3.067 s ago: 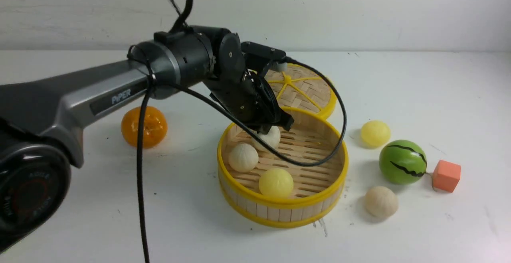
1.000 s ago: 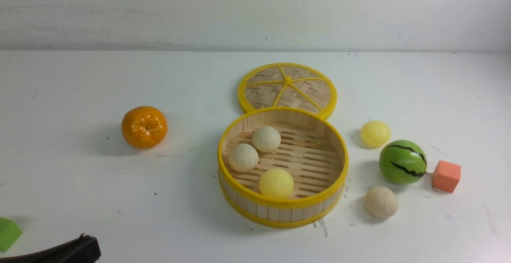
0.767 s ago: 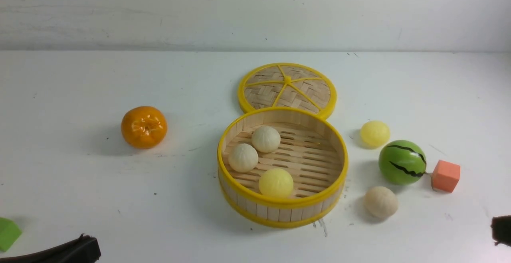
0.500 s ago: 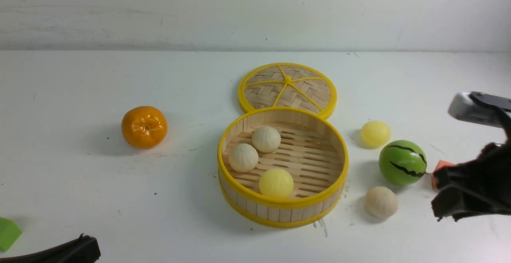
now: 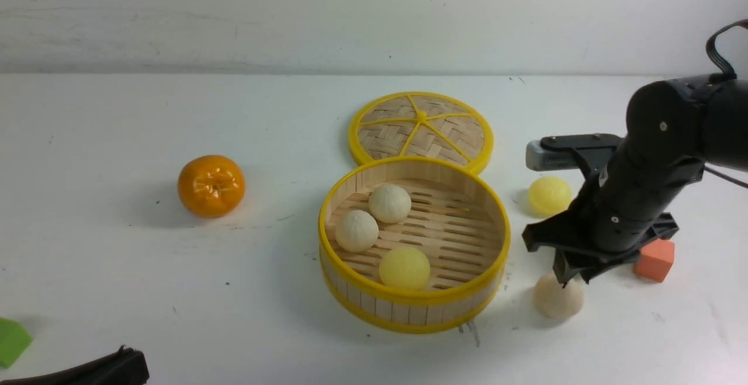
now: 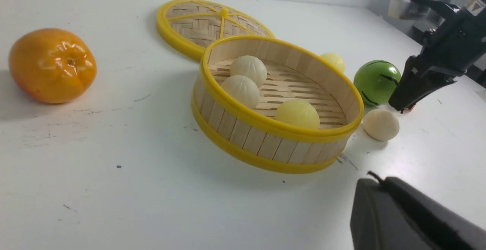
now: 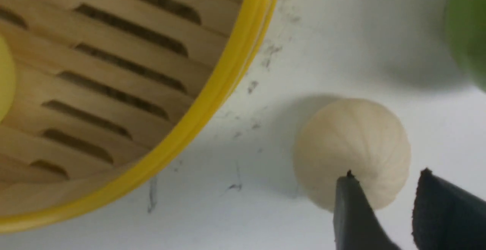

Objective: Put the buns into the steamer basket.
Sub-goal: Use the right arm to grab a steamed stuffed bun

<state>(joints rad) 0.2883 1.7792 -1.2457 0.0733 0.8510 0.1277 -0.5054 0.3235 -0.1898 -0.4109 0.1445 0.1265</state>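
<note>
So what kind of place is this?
Probably a lab test bench, not a kitchen: bare white table, blank white wall, and toy props like the watermelon ball and orange cube.

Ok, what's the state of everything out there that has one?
steamer basket: uncovered, three buns inside.
lid: off, lying flat behind it.
cream bun: outside the basket.
yellow bun: outside the basket.
right gripper: open, empty, close by the cream bun.
left gripper: shut.

The steamer basket (image 5: 403, 312) was pale slatted wood with smooth yellow plastic rims; the tangerine (image 5: 211, 186) looked glossy, the tabletop (image 5: 117, 268) matt, scuffed.
</note>
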